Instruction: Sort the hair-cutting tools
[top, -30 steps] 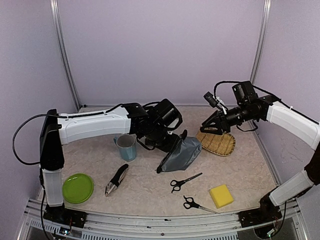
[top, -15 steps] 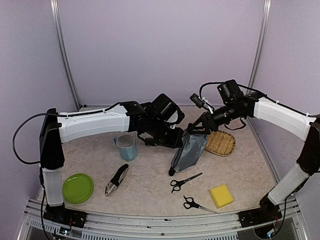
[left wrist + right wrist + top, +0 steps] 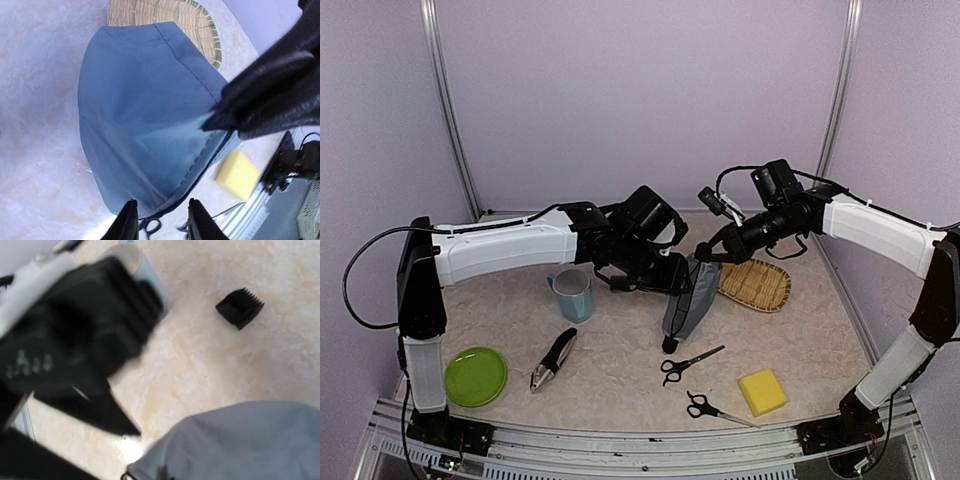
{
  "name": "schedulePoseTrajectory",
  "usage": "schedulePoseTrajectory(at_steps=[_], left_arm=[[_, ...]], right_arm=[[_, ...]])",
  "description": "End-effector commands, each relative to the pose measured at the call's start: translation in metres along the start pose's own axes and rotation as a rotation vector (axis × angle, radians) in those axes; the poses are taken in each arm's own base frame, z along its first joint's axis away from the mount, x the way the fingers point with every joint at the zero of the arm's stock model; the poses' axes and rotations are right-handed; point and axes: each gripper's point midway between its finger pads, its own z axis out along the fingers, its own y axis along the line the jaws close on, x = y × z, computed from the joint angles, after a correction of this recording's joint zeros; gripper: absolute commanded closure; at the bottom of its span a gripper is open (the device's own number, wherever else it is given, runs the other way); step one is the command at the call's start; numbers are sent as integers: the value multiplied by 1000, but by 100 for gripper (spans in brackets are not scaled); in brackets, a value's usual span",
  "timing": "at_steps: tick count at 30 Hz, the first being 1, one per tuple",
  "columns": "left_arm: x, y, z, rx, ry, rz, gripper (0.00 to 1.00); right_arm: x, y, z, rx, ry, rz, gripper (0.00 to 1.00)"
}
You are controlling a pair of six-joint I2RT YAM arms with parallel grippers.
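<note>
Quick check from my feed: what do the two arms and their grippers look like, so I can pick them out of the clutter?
The two match. The left arm and right arm have long white shells between black joints. A thin black cable loops beside the left arm, and a second cable arcs over the right wrist. The left gripper and right gripper are black with tapered fingers.

Pouch [image 3: 688,305] grey-blue (dark zip [image 3: 202,157]); sponge [image 3: 762,391] yellow; plate [image 3: 475,376] green; cup [image 3: 573,296] light blue; surface [image 3: 620,385] beige, marbled; clipper [image 3: 552,360] black-and-silver.

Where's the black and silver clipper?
In the top view, the black-and-silver clipper lies on the left side, right of the round green plate, near the light-blue cup.
</note>
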Motion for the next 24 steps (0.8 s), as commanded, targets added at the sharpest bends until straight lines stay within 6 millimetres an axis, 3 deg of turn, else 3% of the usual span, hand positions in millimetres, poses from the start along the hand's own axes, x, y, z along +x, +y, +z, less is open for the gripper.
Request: schedulePoseTrajectory(at_steps=[1, 6, 9, 16, 21, 24], left_arm=[[-4, 9, -42, -128, -74, 30, 41], [40, 61, -81, -411, -49, -51, 31], [85, 85, -94, -497, 29, -103, 28], [158, 133, -118, -662, 188, -164, 24], [181, 157, -109, -706, 232, -166, 22], [184, 166, -99, -709, 235, -162, 22]], right_arm=[[-4, -3, -7, 0, -50, -4, 100], [4, -4, -11, -29, -72, 12, 100], [4, -2, -15, -25, -82, 2, 100], [-1, -1, -22, -26, -101, 1, 100], [1, -1, -22, -22, -101, 1, 100], [2, -1, -24, -19, -103, -3, 100]])
